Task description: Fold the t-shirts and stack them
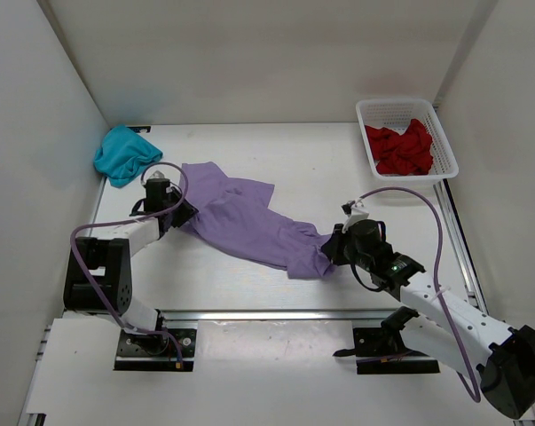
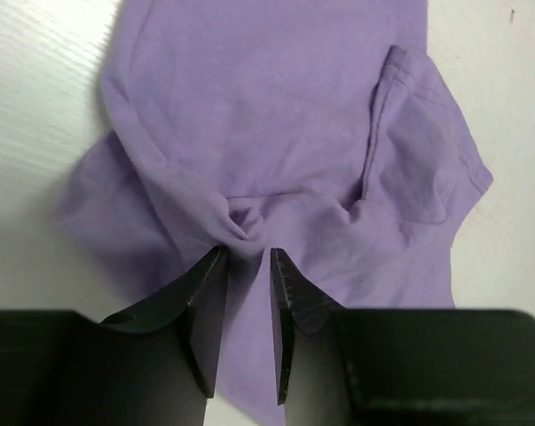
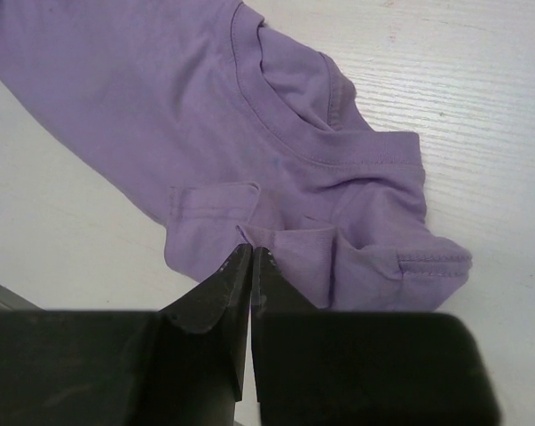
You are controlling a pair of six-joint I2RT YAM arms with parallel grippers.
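Note:
The pale lavender t-shirt [image 1: 249, 222] lies stretched diagonally across the table between my two grippers. My left gripper [image 1: 185, 216] is part open around a bunched fold at its upper left end; in the left wrist view the cloth [image 2: 276, 106] gathers into the gripper [image 2: 247, 253]. My right gripper [image 1: 332, 248] is shut on the shirt's lower right end; the right wrist view shows the gripper [image 3: 251, 251] pinching a fold near the collar [image 3: 285, 133]. The teal t-shirt [image 1: 121, 153] lies crumpled at the far left. The deep red t-shirt [image 1: 400, 146] sits in the basket.
The white mesh basket [image 1: 396, 101] stands at the far right corner. White walls enclose the table on three sides. Purple cables loop over both arms. A metal rail [image 1: 458, 240] runs along the right edge.

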